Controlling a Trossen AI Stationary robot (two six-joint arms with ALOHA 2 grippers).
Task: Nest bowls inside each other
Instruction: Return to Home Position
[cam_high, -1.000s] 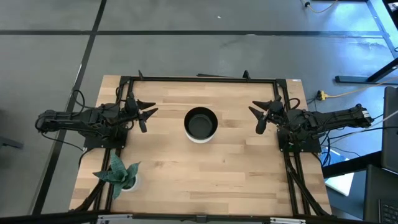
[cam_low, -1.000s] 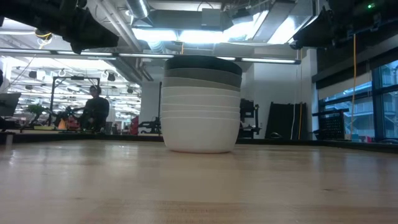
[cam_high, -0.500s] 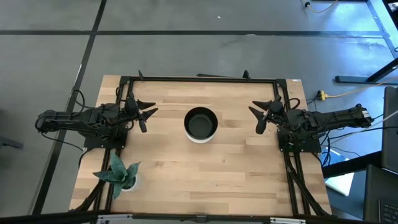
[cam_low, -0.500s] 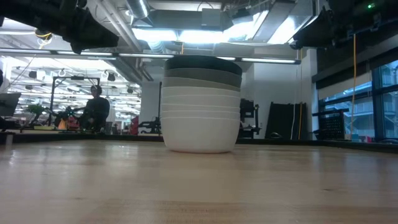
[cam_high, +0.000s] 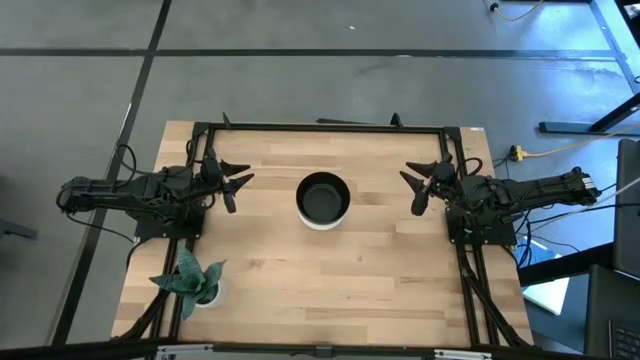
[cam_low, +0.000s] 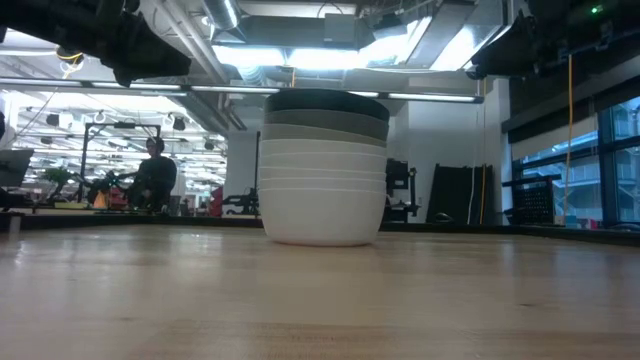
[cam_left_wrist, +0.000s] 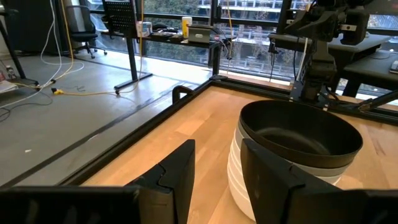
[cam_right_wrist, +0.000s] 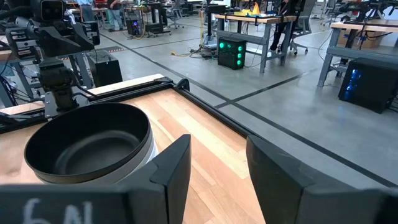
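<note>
One stack of nested bowls stands upright on its base at the middle of the table: white bowls below, grey above, a black bowl on top. The low view shows the stack from the side; the right wrist view shows the black top bowl. My left gripper hovers open near the table's left edge, apart from the stack. My right gripper hovers open near the right edge, also apart from it.
A small green potted plant stands at the table's near left corner. A black frame rail runs along the table's edges. Bare wood lies on all sides of the stack. A person sits far off in the room behind.
</note>
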